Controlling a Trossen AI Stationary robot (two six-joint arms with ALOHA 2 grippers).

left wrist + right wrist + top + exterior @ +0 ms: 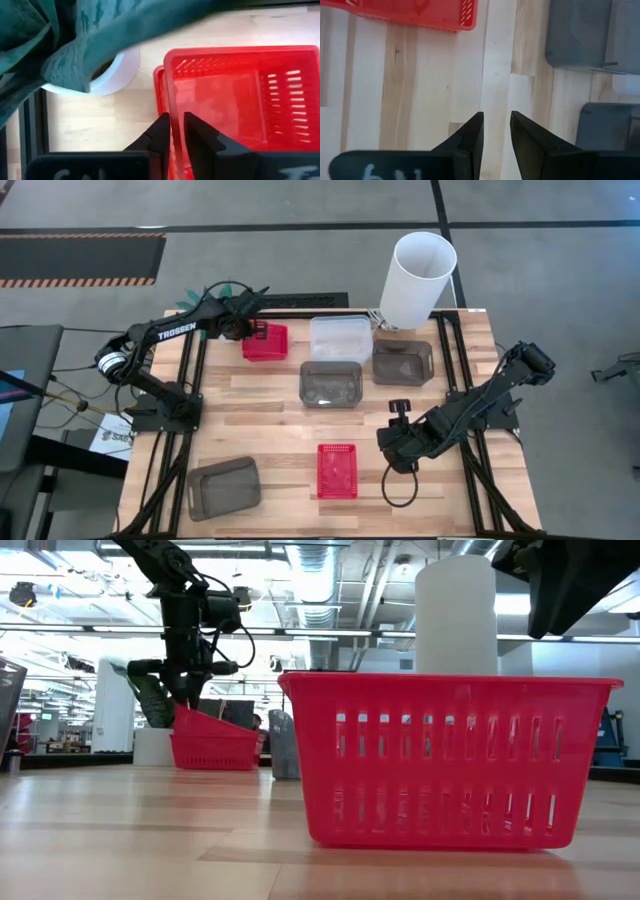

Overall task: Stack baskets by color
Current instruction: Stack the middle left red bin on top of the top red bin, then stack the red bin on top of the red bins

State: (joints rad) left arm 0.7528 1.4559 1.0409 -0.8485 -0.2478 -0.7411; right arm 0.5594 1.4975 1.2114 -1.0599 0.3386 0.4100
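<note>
Left gripper (174,131) jaws nearly closed; right gripper (496,131) jaws parted, low

Large industrial lab or workshop hall, exposed ceiling ducts (320,580) and strip lights overhead, grey concrete floor (300,200) with hazard-striped mat (80,258), wooden worktable (290,420) on black frame, equipment racks in the background

White capital letters reading "TROSSEN" stand on the dark forearm of the left robot arm (172,332), in the upper left of the overhead picture. White marks on each dark wrist mount at the bottom of the wrist pictures are cut off and cannot be read.
</note>
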